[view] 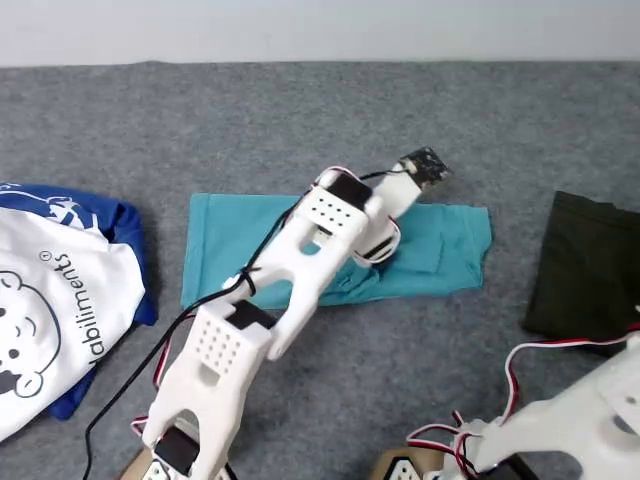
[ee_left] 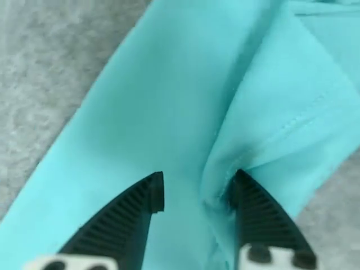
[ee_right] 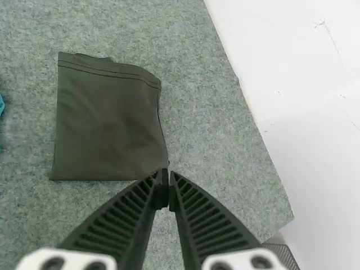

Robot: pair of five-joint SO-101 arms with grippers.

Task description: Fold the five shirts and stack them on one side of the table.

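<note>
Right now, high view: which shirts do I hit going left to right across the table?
white printed shirt → teal shirt → dark olive shirt

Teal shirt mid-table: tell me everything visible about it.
The teal shirt lies mid-table on the grey carpet, folded into a wide strip, smooth thin knit. One stitched-hem flap is doubled over near one end. The left claw stands open over it, straddling that flap's raised edge.
</note>
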